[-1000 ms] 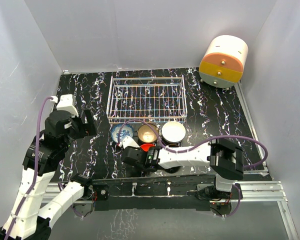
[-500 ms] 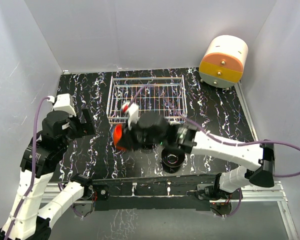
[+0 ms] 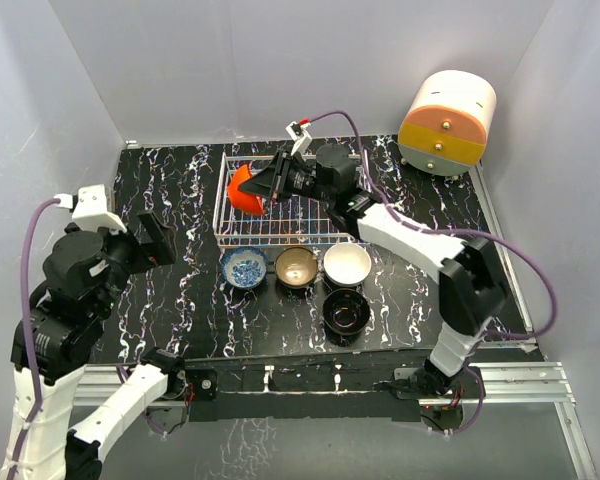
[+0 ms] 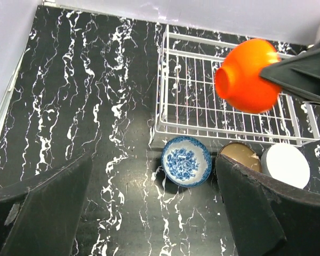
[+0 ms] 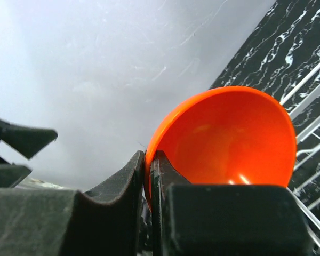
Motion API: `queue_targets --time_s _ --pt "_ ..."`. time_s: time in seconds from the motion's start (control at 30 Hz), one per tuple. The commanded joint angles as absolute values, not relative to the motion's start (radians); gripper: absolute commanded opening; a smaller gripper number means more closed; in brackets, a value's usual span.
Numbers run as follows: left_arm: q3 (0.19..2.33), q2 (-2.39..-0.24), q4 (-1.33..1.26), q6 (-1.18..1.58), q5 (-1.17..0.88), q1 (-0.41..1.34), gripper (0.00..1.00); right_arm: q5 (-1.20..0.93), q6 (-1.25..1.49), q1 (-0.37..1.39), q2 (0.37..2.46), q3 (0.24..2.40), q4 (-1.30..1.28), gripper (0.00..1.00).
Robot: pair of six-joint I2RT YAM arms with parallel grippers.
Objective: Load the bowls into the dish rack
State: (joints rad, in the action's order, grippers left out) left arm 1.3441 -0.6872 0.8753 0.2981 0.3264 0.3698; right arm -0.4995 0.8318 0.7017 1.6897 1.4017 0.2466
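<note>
My right gripper (image 3: 267, 184) (image 5: 149, 162) is shut on the rim of the red bowl (image 3: 243, 190) (image 5: 229, 138) and holds it tilted above the left part of the white wire dish rack (image 3: 310, 236) (image 4: 165, 128). In the left wrist view the red bowl (image 4: 247, 76) hangs over the rack. In front of the rack stand the blue-and-white bowl (image 3: 243, 267) (image 4: 186, 160), the tan bowl (image 3: 296, 266) (image 4: 236, 153) and the white bowl (image 3: 347, 264) (image 4: 286, 164). Nearer the front is the black bowl (image 3: 346, 311). My left gripper (image 3: 155, 240) (image 4: 154, 162) is open and empty, high over the table's left side.
A cream-and-orange round drawer unit (image 3: 447, 122) stands at the back right corner. Grey walls close in the black marbled table (image 3: 180, 300) on three sides. The right arm stretches diagonally over the rack's right half.
The right arm lifted the red bowl from the front of the table and carried it back over the rack. The left arm rose a little.
</note>
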Motion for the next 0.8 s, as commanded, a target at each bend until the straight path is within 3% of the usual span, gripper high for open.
queue_targets --time_s 0.0,0.37,0.77 --pt "1.376 -0.657 0.86 0.287 0.334 0.374 0.97 -0.563 1.112 0.672 1.822 1.41 0.695 0.08" --pt "1.381 -0.618 0.891 0.289 0.331 0.374 0.97 -0.397 1.406 0.665 2.109 1.355 1.071 0.08" --pt "1.354 -0.603 0.894 0.275 0.351 0.375 0.97 -0.302 1.484 0.655 2.177 1.293 1.023 0.09"
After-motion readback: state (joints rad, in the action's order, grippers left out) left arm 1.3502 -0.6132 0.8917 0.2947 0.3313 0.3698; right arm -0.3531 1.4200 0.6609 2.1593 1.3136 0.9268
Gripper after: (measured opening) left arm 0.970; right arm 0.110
